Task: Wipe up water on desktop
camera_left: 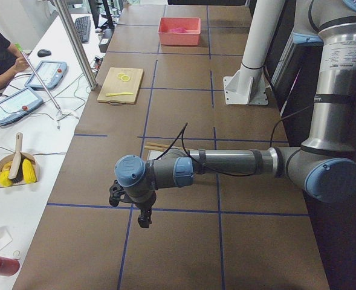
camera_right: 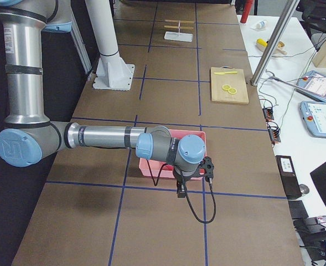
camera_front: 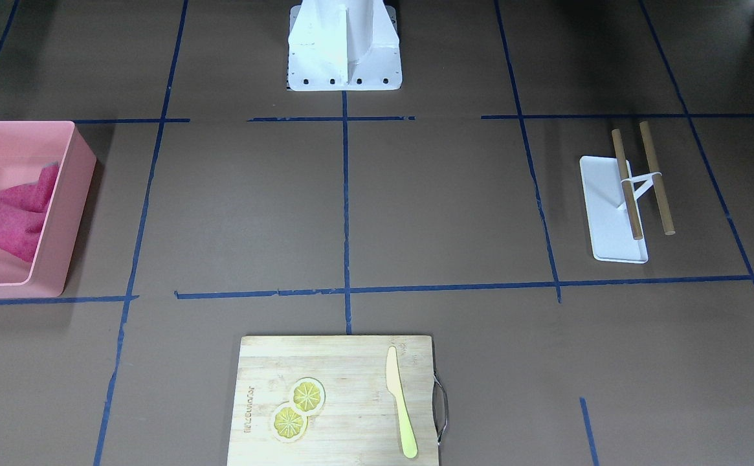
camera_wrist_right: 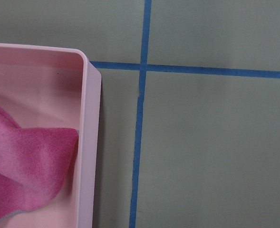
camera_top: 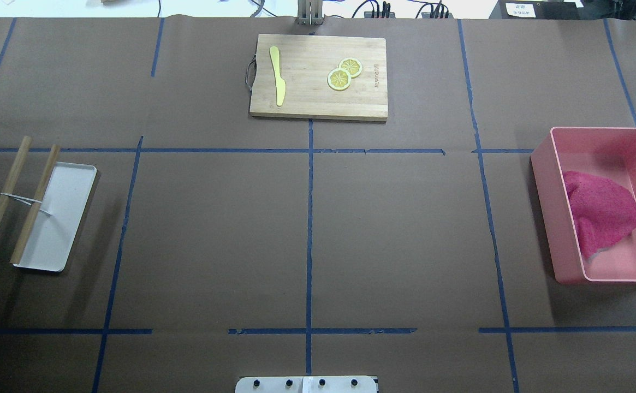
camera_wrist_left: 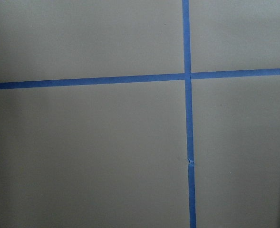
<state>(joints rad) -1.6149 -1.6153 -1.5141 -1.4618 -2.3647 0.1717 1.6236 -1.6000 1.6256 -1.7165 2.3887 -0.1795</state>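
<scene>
The desktop (camera_top: 394, 229) is a matte dark-brown surface split by blue tape lines; I see no water on it in any view. A magenta cloth (camera_top: 601, 210) lies crumpled in a pink bin (camera_top: 541, 180) at the robot's right; the right wrist view shows the cloth (camera_wrist_right: 25, 161) and the bin's corner (camera_wrist_right: 90, 142). My left gripper (camera_left: 129, 206) hangs over bare desktop near a tape crossing, and my right gripper (camera_right: 195, 178) hangs just beside the pink bin. Both show only in side views, so I cannot tell whether they are open or shut.
A wooden cutting board (camera_top: 318, 103) with two lemon slices (camera_top: 344, 73) and a yellow knife (camera_top: 278, 76) lies at the far middle. A white tray (camera_top: 61, 229) with a two-bar wooden rack (camera_top: 17, 196) sits at the left. The white robot pedestal (camera_front: 344, 52) stands at the near edge.
</scene>
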